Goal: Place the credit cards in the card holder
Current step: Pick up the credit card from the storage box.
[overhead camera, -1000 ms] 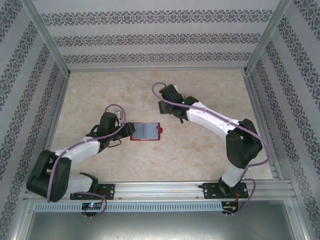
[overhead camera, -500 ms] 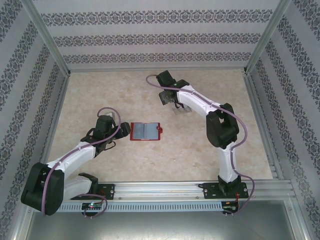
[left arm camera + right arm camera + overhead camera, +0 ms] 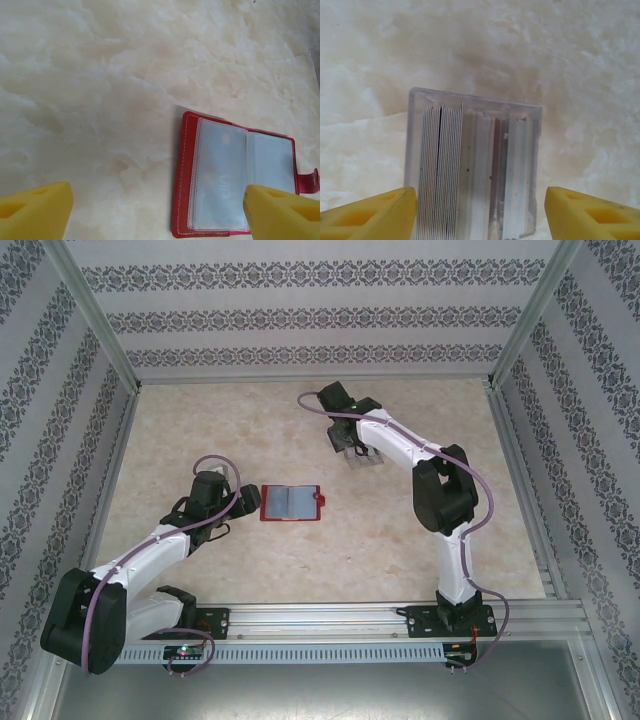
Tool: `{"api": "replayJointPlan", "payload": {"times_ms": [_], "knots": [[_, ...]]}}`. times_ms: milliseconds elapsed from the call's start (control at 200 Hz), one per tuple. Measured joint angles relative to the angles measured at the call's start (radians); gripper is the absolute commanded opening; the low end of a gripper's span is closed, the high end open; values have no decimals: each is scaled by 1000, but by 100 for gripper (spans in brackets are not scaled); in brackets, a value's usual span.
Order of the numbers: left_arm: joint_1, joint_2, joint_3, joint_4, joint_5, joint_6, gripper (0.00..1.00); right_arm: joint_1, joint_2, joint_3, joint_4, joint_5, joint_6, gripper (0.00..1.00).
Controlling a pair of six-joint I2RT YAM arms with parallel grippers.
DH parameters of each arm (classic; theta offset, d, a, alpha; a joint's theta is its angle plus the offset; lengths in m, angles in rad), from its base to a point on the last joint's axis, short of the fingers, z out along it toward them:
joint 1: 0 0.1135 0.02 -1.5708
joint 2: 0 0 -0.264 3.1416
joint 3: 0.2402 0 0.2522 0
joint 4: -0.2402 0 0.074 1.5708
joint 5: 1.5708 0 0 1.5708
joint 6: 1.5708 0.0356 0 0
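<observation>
Grey, thin and stiff, the credit cards (image 3: 440, 170) stand on edge, packed face to face in a clear plastic box (image 3: 475, 99) towards the far side of the desk (image 3: 200, 420), well apart from the card holder (image 3: 290, 503). The right jaws hang above that box, spread wide, with a yellow pad (image 3: 370, 212) to each side of it and nothing gripped. I judge the cards light and rigid, yet smooth and slippery. They are so tightly packed that closing on the whole stack would lift several. The best hold seems to be the exposed top edge of one outer card, pinched across its thickness with little force. How many cards stand there I cannot tell. The red holder lies open and flat near the desk's middle, clear pockets up, snap tab at its right in the overhead view. It looks soft and light, likely to slide when a card is pushed in. The left jaws, also wide open and empty, sit near its left side, well placed to pin it
</observation>
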Motion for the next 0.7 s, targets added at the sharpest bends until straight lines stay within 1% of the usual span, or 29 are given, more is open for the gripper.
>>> {"api": "replayJointPlan", "payload": {"times_ms": [215,325,420,495,699], "knots": [[0,0,0,-4,0,0,90,3,-9,-19,4,43,-4,62],[0,0,0,-6,0,0,90,1,-11,-19,-4,77,-18,62],[0,0,0,-13,1,0,90,-2,-13,-20,-8,79,-23,62],[0,0,0,-14,0,0,91,-7,-14,-20,-8,43,-21,63],[0,6,0,-19,5,0,91,-36,-21,-26,-3,-102,-11,65]]}}
